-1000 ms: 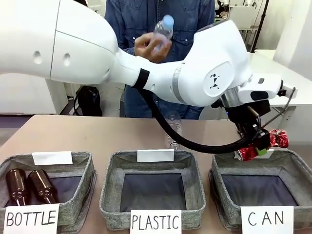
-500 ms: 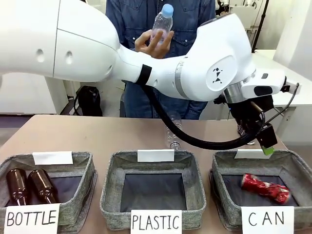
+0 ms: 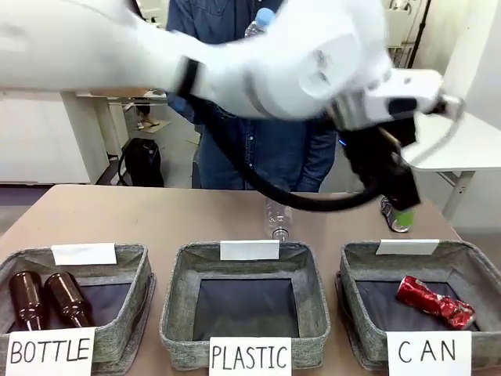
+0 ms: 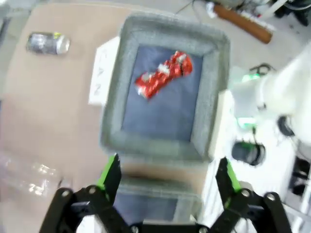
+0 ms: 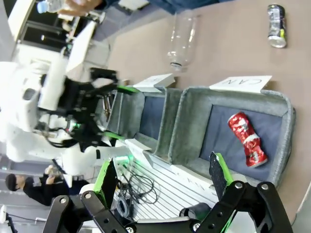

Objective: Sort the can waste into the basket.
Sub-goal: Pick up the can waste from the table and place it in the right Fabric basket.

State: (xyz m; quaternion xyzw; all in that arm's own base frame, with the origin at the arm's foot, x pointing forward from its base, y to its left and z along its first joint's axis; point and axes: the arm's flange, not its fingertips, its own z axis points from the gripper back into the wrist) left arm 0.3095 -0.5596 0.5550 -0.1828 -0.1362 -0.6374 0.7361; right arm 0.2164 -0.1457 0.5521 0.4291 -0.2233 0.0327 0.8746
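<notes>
Brown glass bottles (image 3: 47, 300) lay at the far left in the BOTTLE basket (image 3: 133, 258). In the middle stood the PLASTIC basket (image 3: 176, 266), and a clear plastic bottle (image 3: 278, 219) lay on the table (image 3: 117, 215) just behind it. Further right, the black can (image 3: 394, 219) lay on its side on the table, behind the CAN basket (image 3: 362, 252) and apart from it. The red can (image 3: 435, 300) lay inside that basket, on the dark lining. The left gripper (image 4: 168, 167) hung above the basket with its jaws spread wide and nothing between them. The right gripper (image 5: 162, 167) was likewise spread and empty. The black can was judged light, thin-walled and easily dented, with a smooth round body likely to roll or slip. The recommended hold was across the body at mid-length, pads square to the can's axis and pressure moderate. The red can appeared crumpled, so it would be stiffer along its creases and less likely to roll. In the front view the left arm was smeared by motion, and its finger covered part of the black can. It covered most of the person at the far side as well. The left wrist view was soft, so the can's print and any dents could not be made out.
</notes>
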